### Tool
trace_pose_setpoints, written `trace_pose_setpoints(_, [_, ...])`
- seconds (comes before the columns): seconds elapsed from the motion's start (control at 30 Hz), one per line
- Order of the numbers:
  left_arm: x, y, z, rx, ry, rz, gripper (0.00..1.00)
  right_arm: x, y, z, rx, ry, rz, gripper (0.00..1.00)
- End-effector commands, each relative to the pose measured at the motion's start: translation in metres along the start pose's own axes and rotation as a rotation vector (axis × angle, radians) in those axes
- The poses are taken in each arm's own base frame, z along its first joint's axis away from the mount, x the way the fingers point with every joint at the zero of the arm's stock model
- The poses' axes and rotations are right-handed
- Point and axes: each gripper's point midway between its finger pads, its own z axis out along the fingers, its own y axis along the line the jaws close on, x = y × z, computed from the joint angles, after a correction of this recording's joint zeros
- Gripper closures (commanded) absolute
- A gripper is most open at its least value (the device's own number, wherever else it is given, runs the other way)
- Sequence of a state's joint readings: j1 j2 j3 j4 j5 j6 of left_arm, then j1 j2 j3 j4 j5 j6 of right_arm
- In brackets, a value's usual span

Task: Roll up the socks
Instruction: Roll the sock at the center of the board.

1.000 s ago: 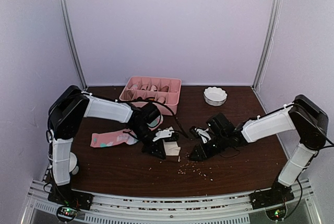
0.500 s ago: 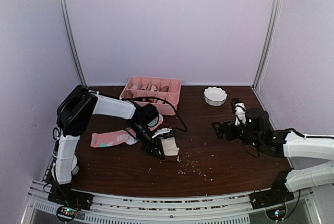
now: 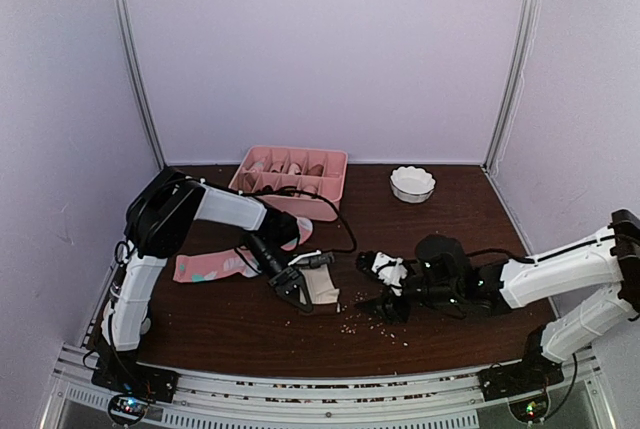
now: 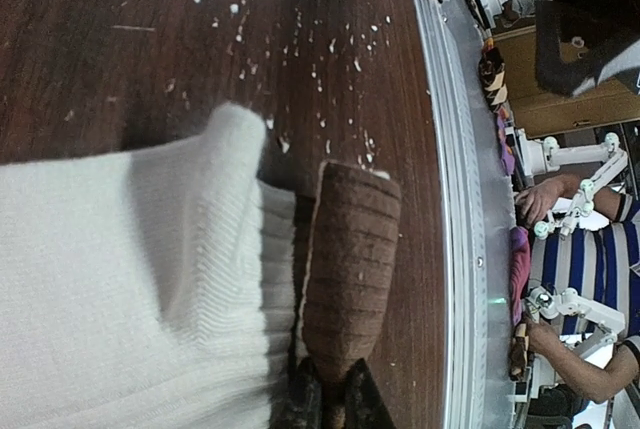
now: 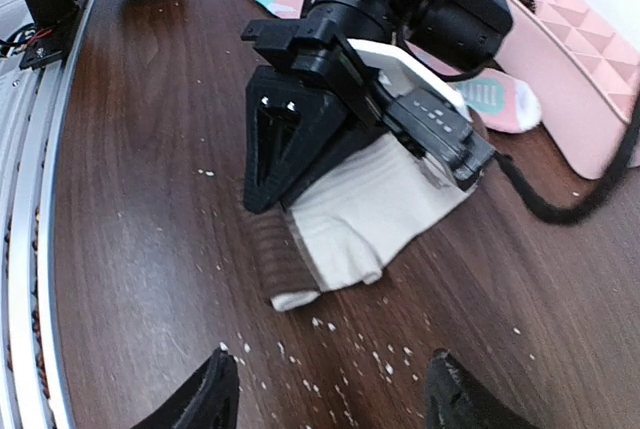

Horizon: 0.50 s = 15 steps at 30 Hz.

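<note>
- The cream sock (image 3: 322, 287) lies on the bench (image 3: 450, 239) in front of the pink tray (image 3: 290, 177), on the side toward the arms' bases and below the tray's right half.
- The left fingers (image 4: 312, 404) are pressed together, clamped on the cream sock's dark brown end (image 4: 345, 269). That end is bunched into a ribbed roll, and the pale body of the sock spreads away beside it.
- The right fingers (image 5: 212, 401) stand wide apart with nothing between them. They sit low over the bench, in front of the tray and to its right, facing the cream sock but clear of it.
- The pink sock (image 3: 210, 266), with teal and white patches, lies flat in front of the tray's left end. The left arm hides part of it.
- A white bowl (image 3: 412, 183) sits to the right of the tray, well apart from it.
- Pale crumbs (image 3: 375, 321) are scattered farther in front of the tray than the cream sock.
</note>
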<state>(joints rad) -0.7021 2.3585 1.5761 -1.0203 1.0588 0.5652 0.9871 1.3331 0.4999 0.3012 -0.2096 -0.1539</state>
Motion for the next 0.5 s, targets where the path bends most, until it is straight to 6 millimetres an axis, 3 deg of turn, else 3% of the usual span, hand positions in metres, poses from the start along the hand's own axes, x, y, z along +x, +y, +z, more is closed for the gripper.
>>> trace_pose_setpoints(0.0, [0.046, 0.031, 0.015, -0.082, 0.155, -0.103, 0.93, -0.006, 0.028, 0.030, -0.138, 0.034, -0.111, 0.40])
trace_pose_setpoints(0.13, [0.047, 0.034, 0.013, -0.104, 0.167, -0.095, 0.92, 0.001, 0.046, 0.059, -0.208, 0.086, -0.160, 0.51])
trace_pose_setpoints(0.3, [0.047, 0.035, 0.012, -0.121, 0.168, -0.080, 0.92, 0.010, 0.049, 0.080, -0.234, 0.120, -0.199, 0.60])
trace_pose_setpoints(0.47, [0.047, 0.034, 0.011, -0.131, 0.167, -0.060, 0.79, 0.019, 0.045, 0.094, -0.231, 0.144, -0.192, 0.73])
